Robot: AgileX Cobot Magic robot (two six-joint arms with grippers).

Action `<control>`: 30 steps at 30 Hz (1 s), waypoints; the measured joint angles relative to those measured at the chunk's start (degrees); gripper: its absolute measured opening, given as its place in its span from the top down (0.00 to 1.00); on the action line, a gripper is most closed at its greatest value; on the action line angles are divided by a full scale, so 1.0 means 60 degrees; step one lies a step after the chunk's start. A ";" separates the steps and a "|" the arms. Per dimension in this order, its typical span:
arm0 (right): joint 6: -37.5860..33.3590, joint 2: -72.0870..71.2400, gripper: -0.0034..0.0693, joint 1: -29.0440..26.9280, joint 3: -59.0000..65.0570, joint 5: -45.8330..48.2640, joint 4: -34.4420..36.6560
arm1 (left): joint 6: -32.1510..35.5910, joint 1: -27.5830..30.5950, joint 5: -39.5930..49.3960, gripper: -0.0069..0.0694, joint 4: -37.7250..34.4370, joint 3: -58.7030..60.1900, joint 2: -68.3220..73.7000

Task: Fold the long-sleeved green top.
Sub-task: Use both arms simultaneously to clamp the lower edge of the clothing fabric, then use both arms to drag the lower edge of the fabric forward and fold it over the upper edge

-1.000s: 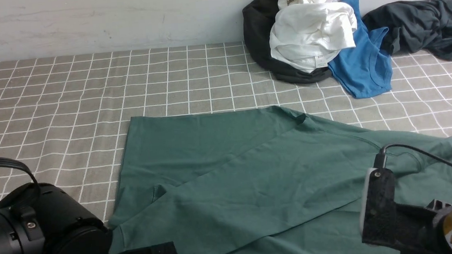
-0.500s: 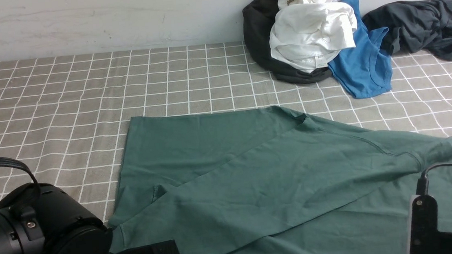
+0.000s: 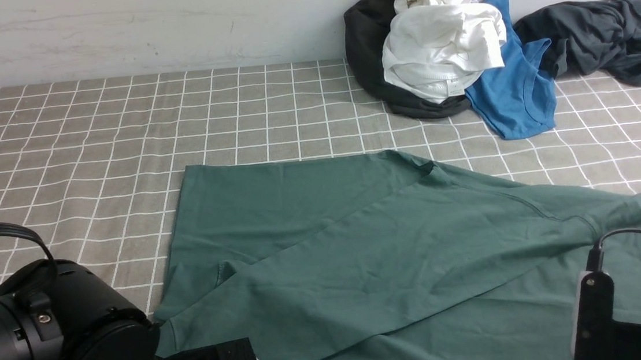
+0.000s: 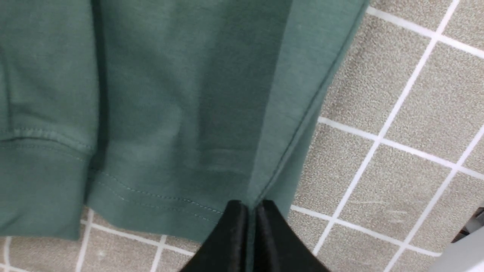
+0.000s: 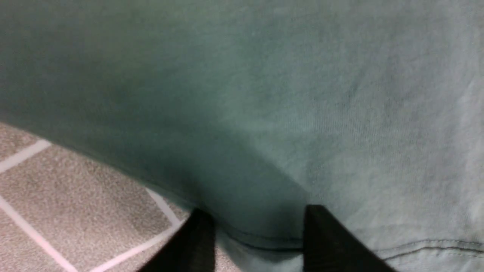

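Observation:
The green long-sleeved top lies spread on the checked cloth from the middle to the right edge, one sleeve folded across its body. In the left wrist view my left gripper is shut on the hemmed corner of the top, with cloth pinched between the black fingers. My right gripper is open. Its fingers stand apart on either side of a stitched edge of the top, low over the table. The front view shows only both wrists, at the bottom corners.
A heap of clothes sits at the back right against the wall: a black garment, a white one, a bright blue shirt and a dark grey garment. The checked tablecloth covers the left and back.
My right arm has dropped and drawn back to the bottom right corner of the front view. The left arm and the top have not moved.

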 joint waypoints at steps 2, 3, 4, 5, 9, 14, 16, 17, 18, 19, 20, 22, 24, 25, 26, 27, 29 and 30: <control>-0.0029 0.0000 0.76 0.0000 -0.0057 0.0010 0.0000 | 0.0000 0.0000 0.0000 0.91 0.0000 0.0000 0.0000; -0.0037 0.0000 0.83 0.0000 -0.0103 0.0042 0.0009 | 0.0000 0.0000 0.0000 0.91 0.0000 0.0000 0.0000; -0.0037 0.0000 0.89 0.0000 -0.0215 0.0122 0.0009 | 0.0000 0.0000 0.0000 0.91 0.0000 0.0000 0.0000; -0.0037 0.0000 0.89 0.0000 -0.0239 0.0145 0.0009 | 0.0000 0.0000 0.0000 0.91 0.0000 0.0000 0.0000; -0.0115 0.0000 0.93 0.0000 -0.1106 0.0932 0.0009 | -0.0052 0.0024 0.0227 0.91 0.0278 -0.0159 0.0000; -0.0901 0.0224 0.93 -0.0780 -0.3013 0.1897 0.0728 | -0.0184 0.0872 0.0788 0.91 0.1010 -0.1429 0.0020; -0.1552 0.0520 0.93 -0.1349 -0.3885 0.2350 0.1472 | -0.0042 0.1532 0.0795 0.90 0.1155 -0.2228 0.0103; -0.1865 0.0727 0.93 -0.1651 -0.4287 0.2556 0.1845 | 0.0102 0.1843 0.0795 0.90 0.1182 -0.2635 0.0181; -0.2100 0.0968 0.93 -0.1948 -0.4616 0.2708 0.2156 | 0.0275 0.2144 0.0795 0.90 0.1182 -0.3060 0.0296; -0.2420 0.1238 0.93 -0.2229 -0.5116 0.2941 0.2614 | 0.0444 0.2428 0.0795 0.90 0.1182 -0.3503 0.0451; -0.2609 0.1532 0.93 -0.2483 -0.5462 0.3089 0.2886 | 0.0545 0.2641 0.0803 0.90 0.1166 -0.3774 0.0573; -0.2940 0.2095 0.93 -0.2862 -0.6332 0.3403 0.3469 | 0.0872 0.3091 0.0836 0.89 0.1103 -0.4698 0.1078; -0.3165 0.2689 0.93 -0.3136 -0.7034 0.3579 0.3889 | 0.1160 0.3362 0.0865 0.89 0.1024 -0.5549 0.1670; -0.3238 0.3025 0.93 -0.3241 -0.7552 0.3674 0.4052 | 0.1316 0.3519 0.0908 0.89 0.1011 -0.6029 0.2116; -0.3282 0.3363 0.93 -0.3318 -0.7896 0.3737 0.4172 | 0.1405 0.3605 0.0928 0.89 0.1001 -0.6511 0.2432; -0.3317 0.3700 0.93 -0.3372 -0.8318 0.3815 0.4258 | 0.1502 0.3702 0.0951 0.89 0.0991 -0.6989 0.2832; -0.3313 0.4358 0.93 -0.3407 -0.9123 0.3955 0.4319 | 0.1618 0.3881 0.0993 0.89 0.0977 -0.7908 0.3624; -0.3313 0.4419 0.93 -0.3407 -0.9275 0.3978 0.4319 | 0.1618 0.3917 0.0992 0.89 0.0977 -0.7998 0.3701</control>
